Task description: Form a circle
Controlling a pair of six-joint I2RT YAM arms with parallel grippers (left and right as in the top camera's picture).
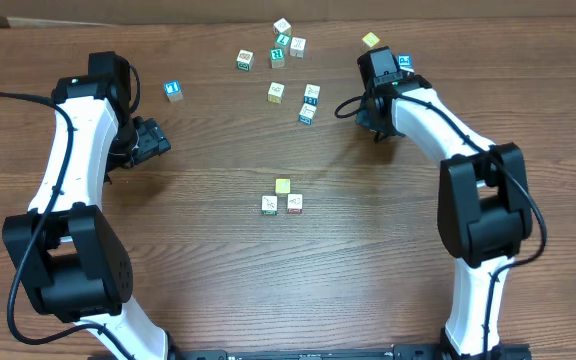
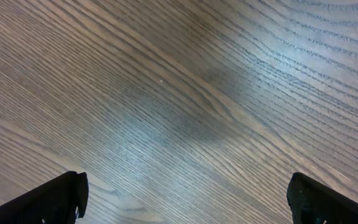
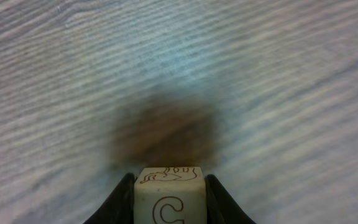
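In the overhead view the table (image 1: pixel 218 280) is lit evenly from above, and only faint, short shadows are cast. In the left wrist view a pale sheen is spread over the grain around a dimmer patch. In the right wrist view the wood is blurred, while the cube (image 3: pixel 168 199) is rendered sharply above a dark, soft shadow.

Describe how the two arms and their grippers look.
Both the left arm and right arm have white rounded links with bulky black joint housings. Thin black cables loop along each. The left gripper and right gripper have black, tapering fingers.
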